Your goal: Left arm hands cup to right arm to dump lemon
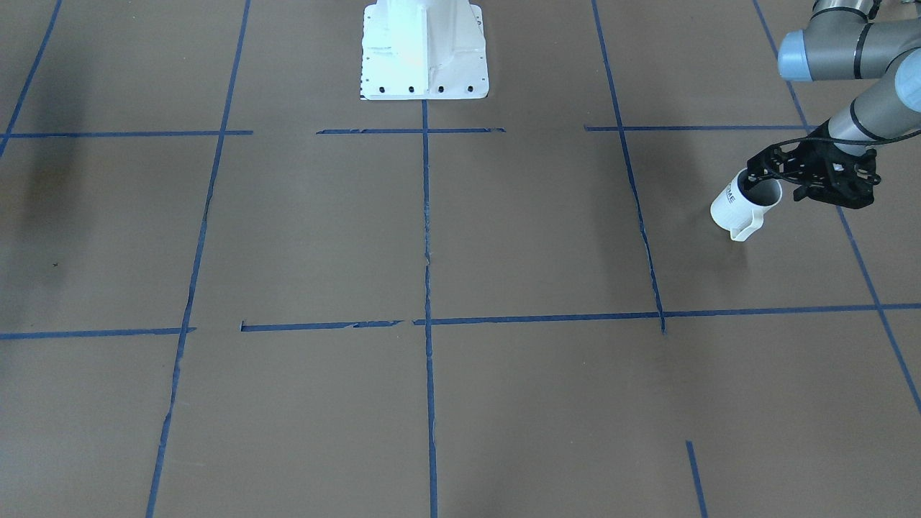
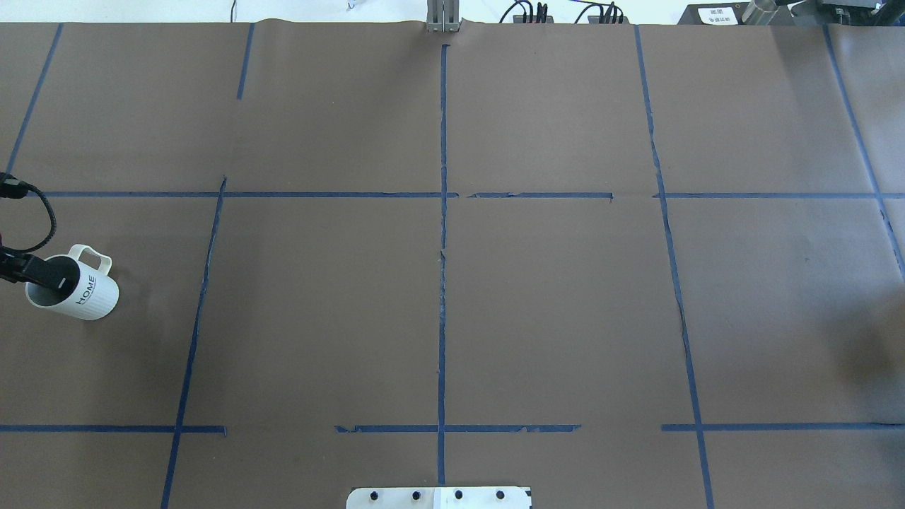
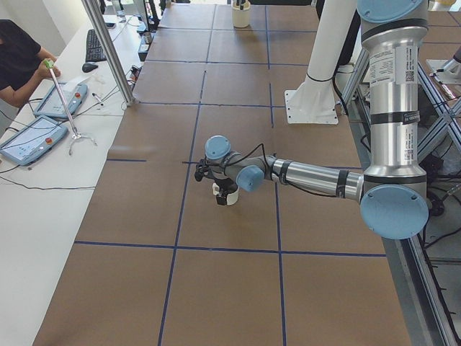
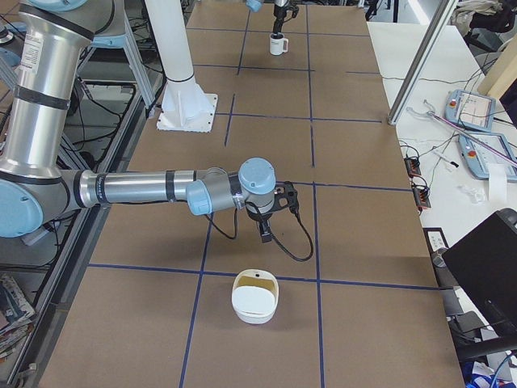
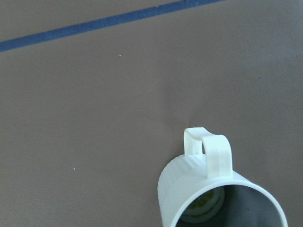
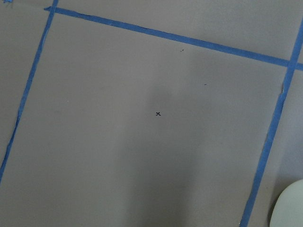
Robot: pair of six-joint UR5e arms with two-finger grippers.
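The white cup [image 1: 741, 208] lettered "HOME" stands upright at the table's left end and also shows in the overhead view [image 2: 88, 300]. My left gripper [image 1: 781, 183] comes down on its rim, with one finger [image 2: 46, 274] inside the mouth, and is open. I cannot tell whether the cup rests on the table. The yellow-green lemon [image 5: 203, 208] lies in the bottom of the cup [image 5: 189, 184]. My right gripper [image 4: 265, 234] hangs low over the table's right end, far from the cup; I cannot tell if it is open.
A white bowl [image 4: 255, 297] sits on the table near the right gripper, and its edge shows in the right wrist view [image 6: 291, 210]. The white pedestal [image 1: 424, 50] stands at the robot's side. An operator and tablets [image 3: 32, 137] are at a side desk.
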